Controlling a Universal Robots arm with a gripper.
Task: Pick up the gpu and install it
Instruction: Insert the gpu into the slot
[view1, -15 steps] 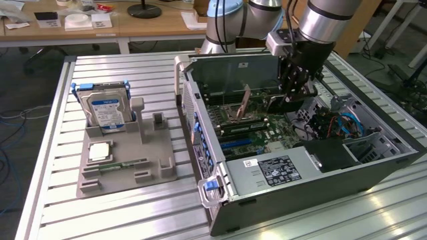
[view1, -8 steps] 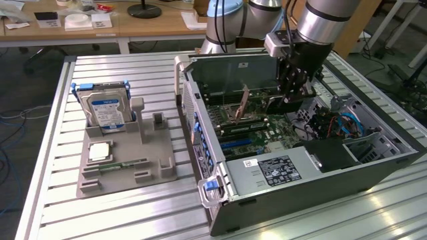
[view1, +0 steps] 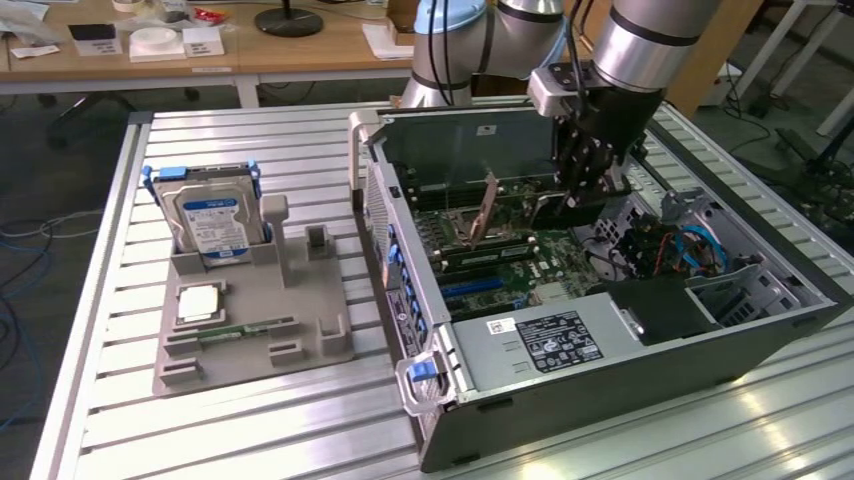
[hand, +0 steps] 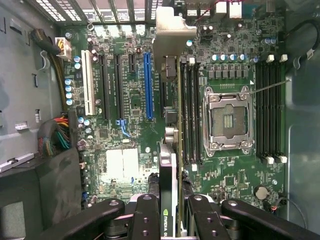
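One grey holder tray (view1: 254, 340) sits on the slatted metal table (view1: 174, 150), to the exterior view's left of the open computer case (view1: 601, 380) and apart from it. A hard drive (view1: 214, 225) with a blue-and-white label stands upright in the tray's slot farthest from the case's front corner. A square processor chip (view1: 200, 300) and a narrow green memory stick (view1: 247, 328) lie flat in the tray nearer that corner.

Next comes the case, lying on its side with its panel off, so the green motherboard (hand: 125, 125) faces up. The arm (view1: 654, 40) reaches down into the case from above its far wall, and the claw (view1: 587, 205) hangs low inside, over the board.

From the wrist, the gpu (hand: 169, 165) is seen edge-on, a thin card running straight out from between the black fingers (hand: 145, 215). The claw is clenched on one end of the card. The card's silvery bracket (hand: 172, 30) points toward the vented rear wall of the case.

Inside the case, the card lies over the strip of board between the long blue slot (hand: 148, 85) and the processor socket (hand: 227, 120). Whether its lower edge touches the board cannot be told.
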